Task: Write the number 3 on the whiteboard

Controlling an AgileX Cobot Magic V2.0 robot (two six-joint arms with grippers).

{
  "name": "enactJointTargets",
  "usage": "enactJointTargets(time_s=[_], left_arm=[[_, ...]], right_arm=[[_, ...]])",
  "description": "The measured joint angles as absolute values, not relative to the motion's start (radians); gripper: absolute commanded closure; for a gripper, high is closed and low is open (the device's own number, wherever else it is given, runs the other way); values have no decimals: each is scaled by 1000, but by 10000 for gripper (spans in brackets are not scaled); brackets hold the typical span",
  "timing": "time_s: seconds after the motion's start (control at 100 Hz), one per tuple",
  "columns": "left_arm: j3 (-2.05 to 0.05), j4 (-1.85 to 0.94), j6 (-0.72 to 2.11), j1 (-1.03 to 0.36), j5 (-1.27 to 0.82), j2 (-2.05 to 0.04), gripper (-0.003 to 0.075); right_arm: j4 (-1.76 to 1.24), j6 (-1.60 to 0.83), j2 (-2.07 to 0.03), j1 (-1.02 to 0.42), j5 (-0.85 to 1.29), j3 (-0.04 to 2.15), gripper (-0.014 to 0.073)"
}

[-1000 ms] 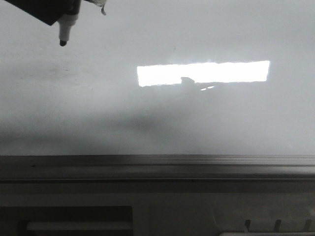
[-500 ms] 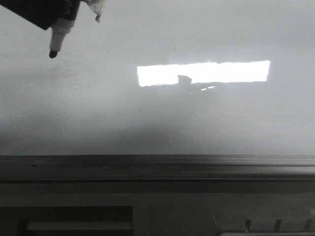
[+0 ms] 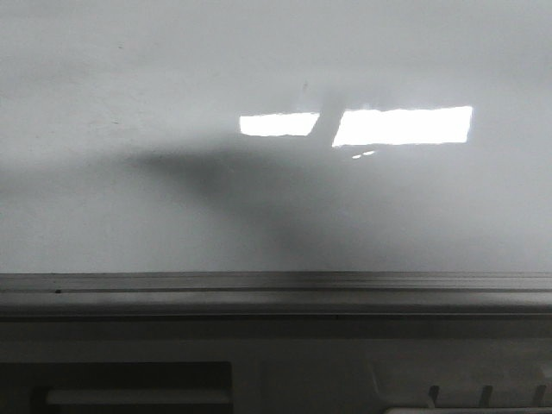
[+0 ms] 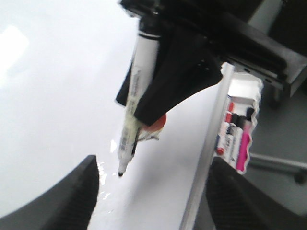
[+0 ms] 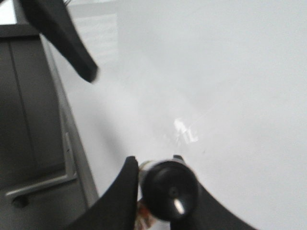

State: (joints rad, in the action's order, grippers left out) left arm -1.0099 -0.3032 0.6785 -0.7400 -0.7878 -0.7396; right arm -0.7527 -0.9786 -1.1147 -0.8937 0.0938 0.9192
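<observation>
The whiteboard (image 3: 172, 198) fills the front view, with its grey frame edge (image 3: 276, 289) along the near side. No number 3 or other stroke shows on it. Neither gripper shows in the front view. In the left wrist view my right gripper (image 4: 132, 108) is shut on a white marker pen (image 4: 139, 76), tip (image 4: 121, 173) down close to the board (image 4: 48, 96); I cannot tell if it touches. My left gripper (image 4: 154, 162) is open and empty, just beside it. The right wrist view shows the right gripper (image 5: 165, 177) clamped on the pen's black end (image 5: 169, 190).
A bright rectangular light reflection (image 3: 401, 126) lies on the board, crossed by a dark shadow. A white tray (image 4: 249, 96) with several coloured markers sits beyond the board's frame (image 4: 211, 143). One left finger (image 5: 62, 38) shows in the right wrist view.
The marker and the gripper holding it have left the top-left corner of the front view. A broad shadow now lies across the board's middle and cuts the light reflection.
</observation>
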Motion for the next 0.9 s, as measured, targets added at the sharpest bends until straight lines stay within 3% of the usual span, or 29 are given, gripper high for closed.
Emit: enactJointTargets(time_s=[0.12,0.27,0.54,0.9], left_arm=[[-959,-208,496,-694,-732,-593,509],[-856,-153,365,-645,-715,-423,741],[-680,-176,344,-634,-669,-254,741],[-652,-226,344,-634,-635,-242,741]], right_arm=[[-760,-979,-1116,-856,8,919,657],[-763,-979,-1139,-757,8,920,657],[-763,-976,-1202,-681,56,920,657],[-764,-970,-1232,-656,65,922,654]])
